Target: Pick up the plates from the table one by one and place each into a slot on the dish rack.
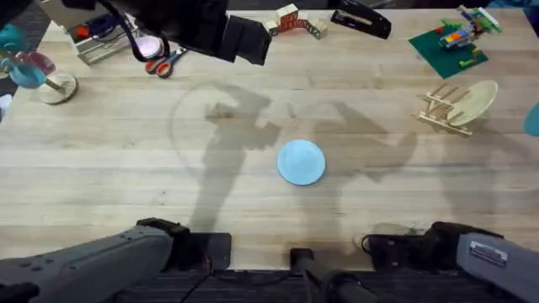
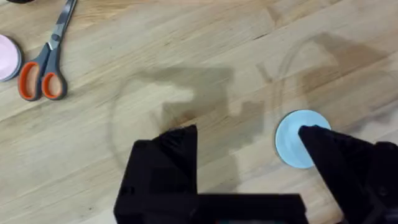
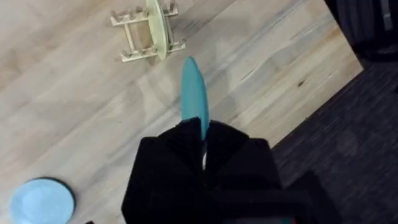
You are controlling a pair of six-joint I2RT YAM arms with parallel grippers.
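Note:
A sky blue plate (image 1: 301, 162) lies flat in the middle of the table (image 1: 126, 160). High above the table, my left gripper (image 2: 249, 149) stands open, and the sky blue plate (image 2: 295, 140) shows partly behind one black finger (image 2: 329, 152). In the overhead view the left arm (image 1: 202, 29) is large and dark. My right gripper (image 3: 202, 134) is shut on a teal plate (image 3: 194, 93), held on edge in the air short of the dish rack (image 3: 140, 37). The dish rack (image 1: 442, 105) holds a pale cream plate (image 1: 473, 101). At the overhead view's right edge, the teal plate (image 1: 532, 120) just shows.
Orange-handled scissors (image 1: 164, 63) and a pink dish (image 2: 6, 56) lie at the back left. A green baseplate with bricks (image 1: 450, 42), wooden blocks (image 1: 295, 21) and a black stapler (image 1: 362, 18) sit along the back. The table's right edge (image 3: 311, 93) drops to dark floor.

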